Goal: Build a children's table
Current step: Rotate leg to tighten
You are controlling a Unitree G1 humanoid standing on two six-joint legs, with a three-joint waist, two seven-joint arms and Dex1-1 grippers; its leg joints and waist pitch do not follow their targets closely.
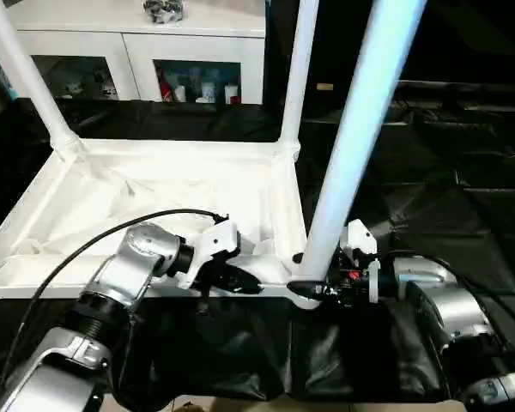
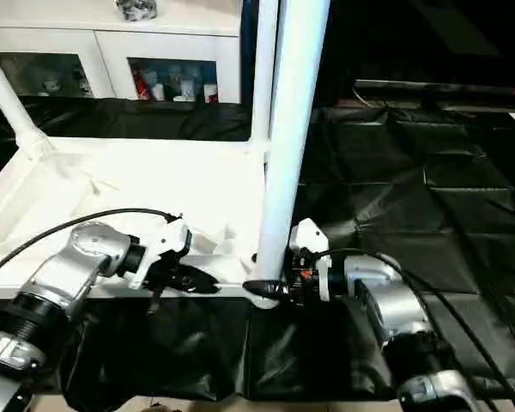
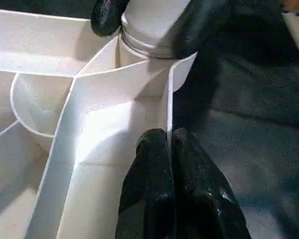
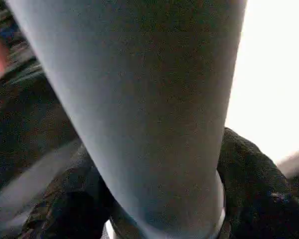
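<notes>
The white tabletop [image 1: 154, 197] lies upside down on a black cloth, ribbed side up. Two white legs stand in its far corner sockets, one at the left [image 1: 26, 69] and one at the right [image 1: 299, 69]. A third leg [image 1: 352, 146] rises from the near right corner socket. My right gripper [image 1: 313, 287] is shut around the base of that leg, and its black fingers [image 3: 107, 15] hug the leg just above the socket. Just left of that corner, my left gripper [image 1: 245, 283] is shut on the tabletop's thin near rim [image 3: 168, 94], with the wall running between its fingertips.
A white glass-fronted cabinet [image 1: 129, 51] stands behind the tabletop. The black cloth [image 1: 446, 197] spreads wide to the right of the tabletop. A black cable [image 1: 94, 236] arcs over my left forearm.
</notes>
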